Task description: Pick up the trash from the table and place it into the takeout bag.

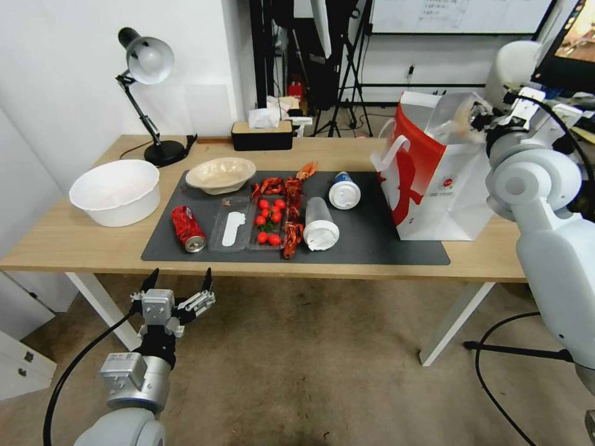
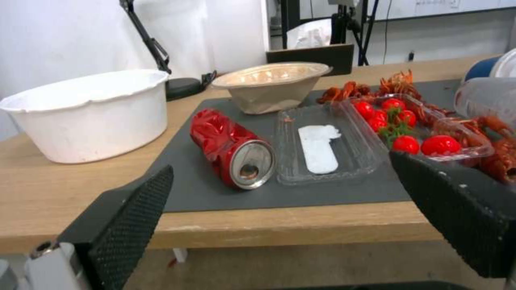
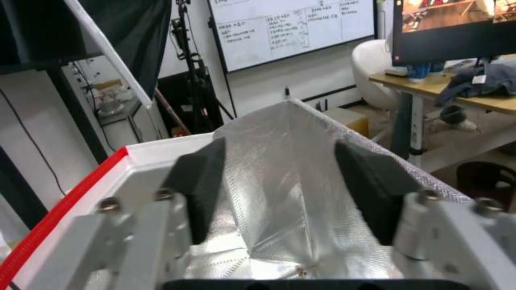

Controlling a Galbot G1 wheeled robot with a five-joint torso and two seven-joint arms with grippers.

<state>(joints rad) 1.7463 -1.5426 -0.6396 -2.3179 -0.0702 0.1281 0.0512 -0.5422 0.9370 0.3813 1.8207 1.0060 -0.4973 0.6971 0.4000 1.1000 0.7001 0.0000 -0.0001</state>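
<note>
Fingers of both grippers spread empty; right wrist view reveals takeout bag's (image 3: 290,193) silvery lining.

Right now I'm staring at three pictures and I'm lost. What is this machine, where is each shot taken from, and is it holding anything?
It is a wheeled robot with two arms ending in two-fingered grippers. The wide picture comes from a camera on its head; the other two come from cameras on its wrists.

The left gripper hangs open before the table, holding nothing. Its wrist camera looks at the crushed red can, a clear tray, cherry tomatoes and the beige bowl. Two lidded cups lie on the dark mat, and a white tub stands beside it.

The right gripper is open over the takeout bag, whose silvery lining its wrist camera faces. Nothing shows between its fingers.
</note>
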